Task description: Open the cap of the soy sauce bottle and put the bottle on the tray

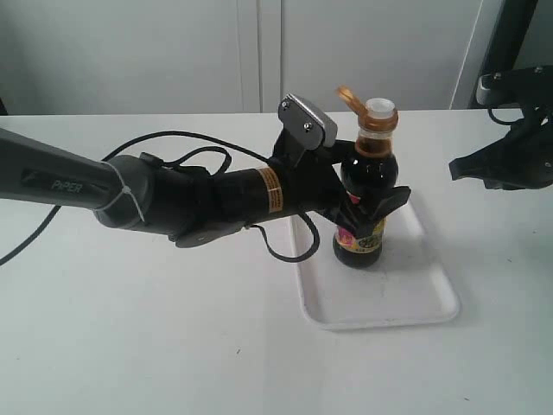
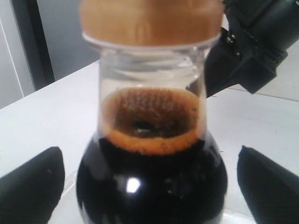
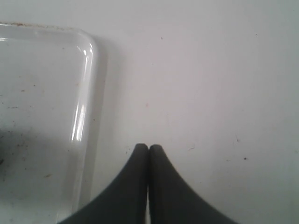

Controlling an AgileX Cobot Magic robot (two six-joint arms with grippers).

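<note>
The soy sauce bottle (image 1: 367, 169) stands upright on the far part of the white tray (image 1: 406, 303). Its amber cap (image 1: 349, 97) is flipped back off the white spout. My left gripper (image 1: 370, 206) is open around the bottle's body at label height. In the left wrist view the dark bottle (image 2: 152, 177) fills the middle, and a gap shows between it and each black finger (image 2: 30, 186). My right gripper (image 3: 149, 148) is shut on nothing, hovering over the table just beside the tray's rim (image 3: 86, 93). In the exterior view the right gripper (image 1: 456, 169) sits right of the tray.
The left arm (image 1: 130, 194) reaches in from the left with its cable looping onto the tray's near-left edge. The right arm's black body (image 2: 252, 46) shows to the right of the bottle. A white wall backs the white table (image 1: 130, 328).
</note>
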